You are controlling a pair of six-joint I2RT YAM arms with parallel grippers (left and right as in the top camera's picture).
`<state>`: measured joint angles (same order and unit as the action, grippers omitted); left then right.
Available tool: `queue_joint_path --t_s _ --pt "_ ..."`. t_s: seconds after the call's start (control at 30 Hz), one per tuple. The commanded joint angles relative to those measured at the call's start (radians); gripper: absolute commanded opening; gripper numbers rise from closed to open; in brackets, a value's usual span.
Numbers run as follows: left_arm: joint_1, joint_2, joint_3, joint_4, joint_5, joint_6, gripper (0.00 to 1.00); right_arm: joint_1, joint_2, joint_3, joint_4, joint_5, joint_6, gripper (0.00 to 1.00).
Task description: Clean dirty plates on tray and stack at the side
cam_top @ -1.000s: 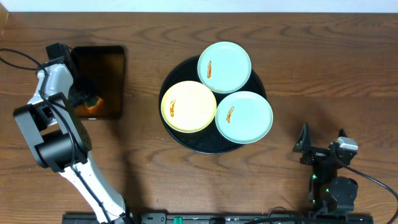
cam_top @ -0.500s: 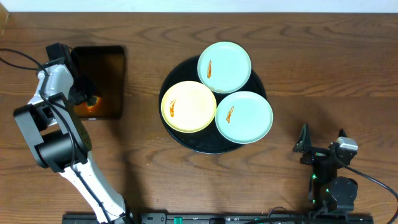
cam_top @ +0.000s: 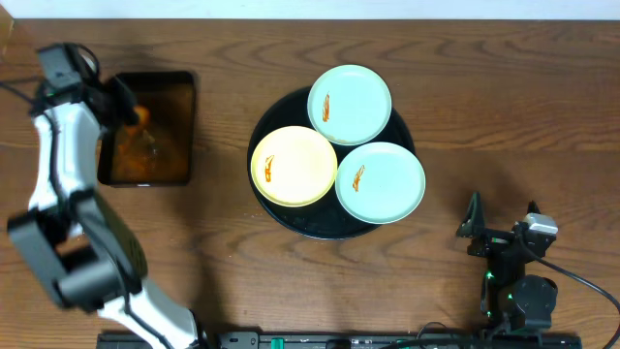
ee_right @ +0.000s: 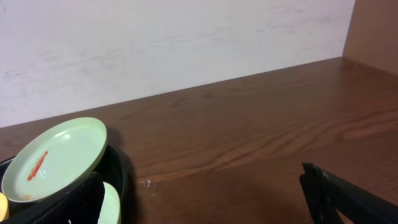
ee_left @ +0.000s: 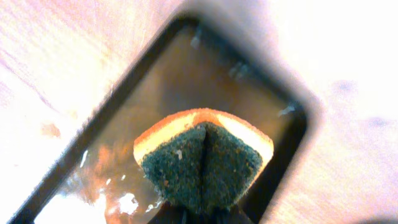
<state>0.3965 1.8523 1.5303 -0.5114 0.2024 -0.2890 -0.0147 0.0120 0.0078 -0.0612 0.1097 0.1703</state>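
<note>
Gripping a folded sponge (ee_left: 202, 158) in the left gripper (cam_top: 130, 112), orange with a dark green rough side, over the brown liquid (cam_top: 160, 145) of the small tray (cam_top: 191, 136) at the far left; touching the liquid or not, cannot tell. Lying on the round tray (cam_top: 310, 225): yellow plate (cam_top: 294, 166) at left, far mint plate (cam_top: 350, 104), near mint plate (cam_top: 380, 181), edges meeting, each with an orange smear. Held up at the front right, well apart from the round tray: right gripper (ee_right: 200, 174), fingers wide, holding nothing.
</note>
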Motion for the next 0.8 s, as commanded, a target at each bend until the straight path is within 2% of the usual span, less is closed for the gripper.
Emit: queue_joint_path --t_s 0.0,0.3,0.6,0.77 --pt "0.0 -0.089 0.015 0.029 0.026 -0.002 0.08 -0.004 -0.005 -0.002 -0.002 0.01 -0.011 0.99" --pt "0.0 -0.095 0.011 0.093 0.021 0.001 0.07 -0.004 -0.005 -0.002 -0.002 0.01 -0.011 0.99" --pt "0.0 0.118 0.011 0.137 0.023 0.024 0.08 -0.004 -0.005 -0.002 -0.002 0.01 -0.011 0.99" --pt "0.0 0.149 0.011 0.172 0.108 0.024 0.07 -0.004 -0.005 -0.002 -0.002 0.01 -0.011 0.99"
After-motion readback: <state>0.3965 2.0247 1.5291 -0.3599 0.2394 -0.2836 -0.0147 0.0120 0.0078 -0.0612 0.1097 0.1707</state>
